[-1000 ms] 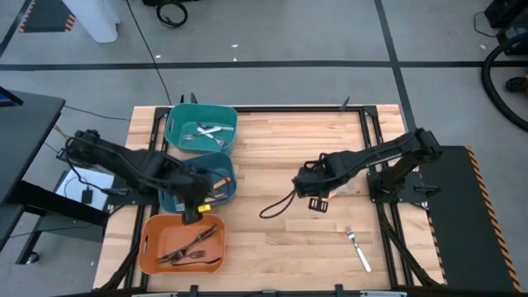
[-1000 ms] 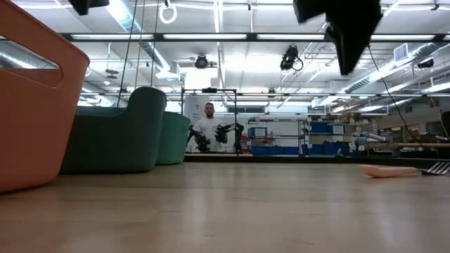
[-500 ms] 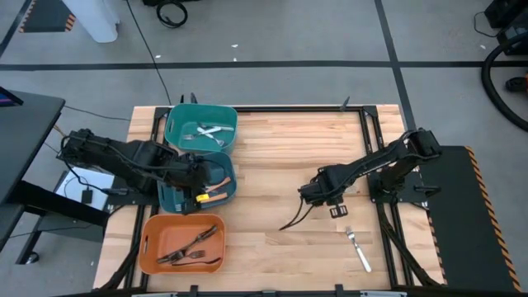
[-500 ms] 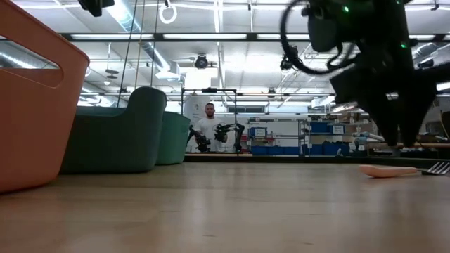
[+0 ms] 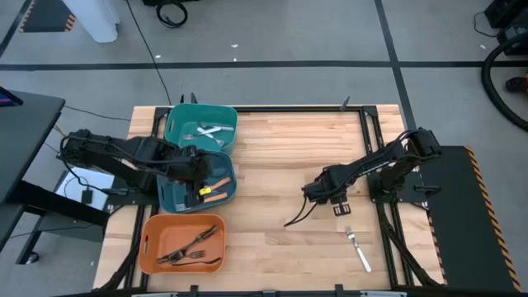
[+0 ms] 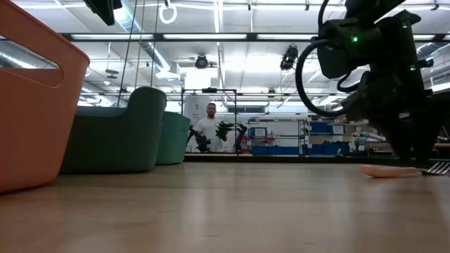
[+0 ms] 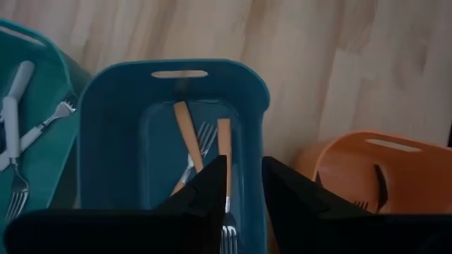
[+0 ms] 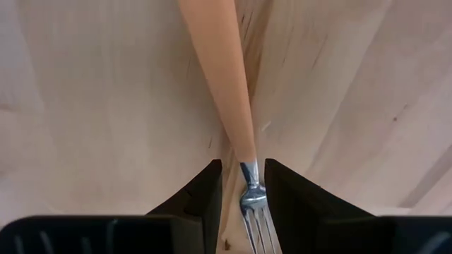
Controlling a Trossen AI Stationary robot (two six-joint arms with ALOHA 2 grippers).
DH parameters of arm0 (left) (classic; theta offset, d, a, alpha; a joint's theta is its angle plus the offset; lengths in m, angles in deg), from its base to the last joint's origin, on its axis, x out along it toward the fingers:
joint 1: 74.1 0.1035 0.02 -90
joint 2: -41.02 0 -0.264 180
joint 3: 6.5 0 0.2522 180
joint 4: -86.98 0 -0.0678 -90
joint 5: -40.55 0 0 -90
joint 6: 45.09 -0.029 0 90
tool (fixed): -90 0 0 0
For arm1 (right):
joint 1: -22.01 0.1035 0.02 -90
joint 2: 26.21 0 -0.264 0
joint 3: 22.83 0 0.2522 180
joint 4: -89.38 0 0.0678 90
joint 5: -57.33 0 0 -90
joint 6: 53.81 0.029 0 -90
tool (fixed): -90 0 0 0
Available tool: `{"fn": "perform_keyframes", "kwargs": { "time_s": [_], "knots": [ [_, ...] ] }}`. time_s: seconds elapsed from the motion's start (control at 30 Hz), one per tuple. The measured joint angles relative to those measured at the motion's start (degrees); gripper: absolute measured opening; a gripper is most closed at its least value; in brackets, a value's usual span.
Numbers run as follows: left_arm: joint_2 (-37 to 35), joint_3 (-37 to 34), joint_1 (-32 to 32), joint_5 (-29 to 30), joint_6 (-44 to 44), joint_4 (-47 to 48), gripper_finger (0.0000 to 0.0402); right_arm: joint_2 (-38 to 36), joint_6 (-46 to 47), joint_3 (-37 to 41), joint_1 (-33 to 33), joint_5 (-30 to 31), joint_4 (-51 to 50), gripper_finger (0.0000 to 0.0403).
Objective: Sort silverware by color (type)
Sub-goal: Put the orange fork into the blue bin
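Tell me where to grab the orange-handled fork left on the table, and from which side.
Grip the fork across its neck, where the orange handle tapers into metal, coming straight down. It lies flat on the bare table, and the open right gripper already straddles it there.

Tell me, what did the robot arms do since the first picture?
The right gripper moved across the table toward the fork with the orange handle and now hangs over it, jaws open either side, not yet gripping. The left gripper swung from over the orange bin to over the blue bin, jaws open. The bins and the forks stayed put.
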Motion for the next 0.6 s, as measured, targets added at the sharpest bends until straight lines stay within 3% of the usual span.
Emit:
{"fn": "perform_keyframes", "kwargs": {
  "time_s": [0.27, 0.4, 0.6],
  "knots": [
    [0.0, 0.0, 3.0, 0.0, -3.5, 0.0, 0.01, 0.0, -0.2, 3.6, -2.7, -3.2, 4.9, 0.0115],
    [0.0, 0.0, 4.2, 0.0, -3.6, 0.0, 0.01, -0.4, 0.0, 5.5, -4.7, -7.6, 7.7, 0.0109],
    [0.0, 0.0, 5.1, 0.0, -3.6, -0.1, 0.01, -0.4, 3.0, 6.3, -7.3, -8.8, 8.9, 0.0072]
  ]
}}
